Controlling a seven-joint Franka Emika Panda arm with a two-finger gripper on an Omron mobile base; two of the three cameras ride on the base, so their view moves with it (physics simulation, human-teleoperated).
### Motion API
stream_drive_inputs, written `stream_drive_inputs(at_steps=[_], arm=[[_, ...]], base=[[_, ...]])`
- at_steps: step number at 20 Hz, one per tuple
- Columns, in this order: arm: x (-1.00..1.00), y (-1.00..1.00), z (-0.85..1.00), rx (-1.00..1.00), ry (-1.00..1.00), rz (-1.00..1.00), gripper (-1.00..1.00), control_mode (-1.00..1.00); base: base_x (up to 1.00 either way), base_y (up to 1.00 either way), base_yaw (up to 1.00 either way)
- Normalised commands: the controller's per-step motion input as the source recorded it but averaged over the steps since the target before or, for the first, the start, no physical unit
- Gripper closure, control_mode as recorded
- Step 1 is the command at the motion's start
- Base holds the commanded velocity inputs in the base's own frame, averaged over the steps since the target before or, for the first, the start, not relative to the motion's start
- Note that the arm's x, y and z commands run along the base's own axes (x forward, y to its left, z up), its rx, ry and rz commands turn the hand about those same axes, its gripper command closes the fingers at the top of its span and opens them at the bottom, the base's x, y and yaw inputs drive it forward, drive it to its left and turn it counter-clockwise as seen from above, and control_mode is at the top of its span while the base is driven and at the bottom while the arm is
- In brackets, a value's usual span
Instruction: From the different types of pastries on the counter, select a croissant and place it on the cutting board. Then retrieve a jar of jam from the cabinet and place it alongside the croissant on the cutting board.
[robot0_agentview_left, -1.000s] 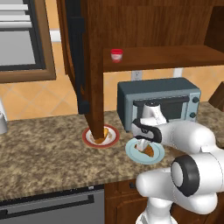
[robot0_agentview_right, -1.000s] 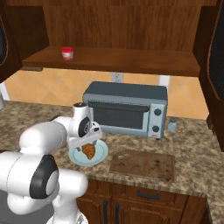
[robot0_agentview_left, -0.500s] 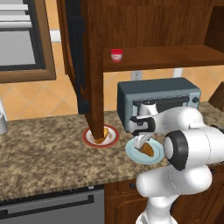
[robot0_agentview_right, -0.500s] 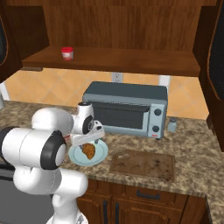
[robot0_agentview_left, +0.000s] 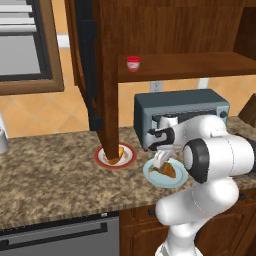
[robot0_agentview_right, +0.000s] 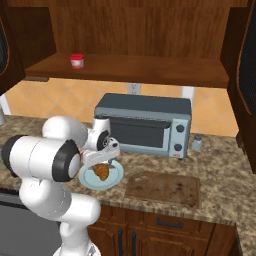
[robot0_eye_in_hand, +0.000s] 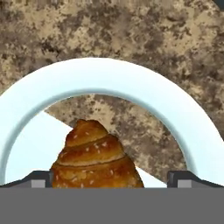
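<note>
Two-finger gripper (robot0_eye_in_hand: 112, 177) of white arm poised low over golden-brown, ridged, crescent-shaped croissant (robot0_eye_in_hand: 94, 159), jaws spread wide with one dark tip at either flank of the pastry, nothing held; croissant resting on round pale blue plate (robot0_agentview_right: 116, 176) on speckled brown-and-beige granite tabletop (robot0_agentview_left: 45, 175), just in front of grey toaster oven (robot0_agentview_right: 145, 125); flat rectangular brown wooden cutting board (robot0_agentview_right: 164, 188) bare, beside the plate toward the arm's right; small red-lidded jar of jam (robot0_agentview_left: 133, 63) upright on dark reddish-brown cabinet shelf (robot0_agentview_left: 190, 65) above; yellow-orange wedge pastry (robot0_agentview_left: 116, 154) on red-rimmed plate (robot0_agentview_left: 129, 158), apart and not wanted. Croissant judged light, soft and flaky, easily crushed; best taken across thick middle, between ridged flanks, with gentle closure; tapered ends likely to crumble or slip.
</note>
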Motion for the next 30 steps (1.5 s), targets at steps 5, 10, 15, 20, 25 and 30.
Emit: stream_drive_inputs(at_steps=[5,10,15,20,25,30], arm=[[-0.96,-0.07,-0.32,0.14,0.00,-0.02,-1.00,-1.00],[-0.71,0.23,-0.70,0.02,0.09,-0.02,1.00,-1.00],[0.33,-0.10,0.55,0.03,0.16,-0.02,1.00,-1.00],[-0.04,-0.39,1.00,0.02,0.12,-0.10,1.00,-1.00],[-0.39,-0.59,0.22,0.00,0.22,-0.18,1.00,-1.00],[-0.44,-0.75,0.00,0.00,0.16,-0.17,1.00,-1.00]], base=[[0.00,0.00,0.00],[0.00,0.00,0.00],[0.00,0.00,0.00],[0.00,0.00,0.00],[0.00,0.00,0.00],[0.00,0.00,0.00]])
